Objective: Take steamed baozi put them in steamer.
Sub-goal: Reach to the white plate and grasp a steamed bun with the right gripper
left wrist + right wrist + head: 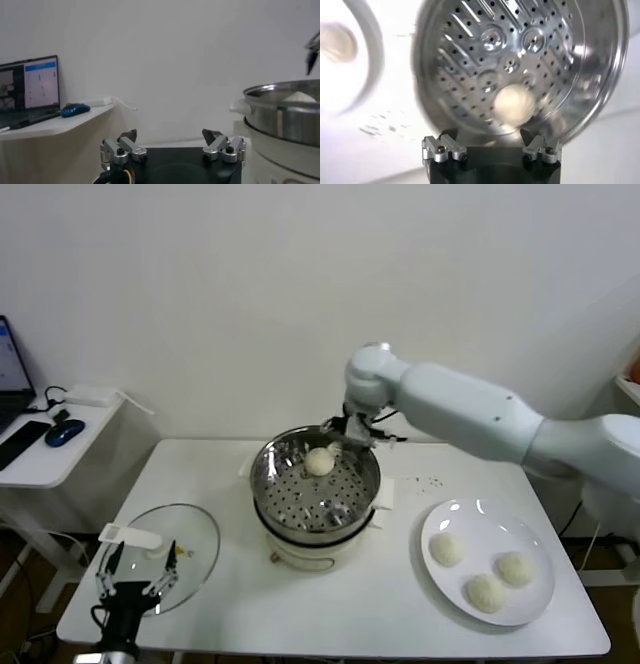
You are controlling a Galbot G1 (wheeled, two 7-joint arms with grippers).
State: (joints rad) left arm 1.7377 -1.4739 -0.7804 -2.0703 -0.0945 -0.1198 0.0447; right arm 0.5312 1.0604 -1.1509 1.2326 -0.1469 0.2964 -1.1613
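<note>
The shiny steel steamer (pixel 290 504) stands on a cream cooker base at the table's middle. One cream-white baozi (pixel 319 461) lies on its perforated floor near the far rim; it also shows in the right wrist view (pixel 514 104). Three more baozi (pixel 446 549) (pixel 516 568) (pixel 486 592) lie on the white plate (pixel 470 519) at the right. My right gripper (pixel 347 431) hangs open and empty over the steamer's far rim, just above the placed bun. My left gripper (pixel 137 580) is open and empty at the near left, over the glass lid.
A round glass lid (pixel 195 534) with a white handle lies on the table at the near left. A side table (pixel 40 459) with a laptop and blue mouse stands beyond the left edge. The wall is close behind the steamer.
</note>
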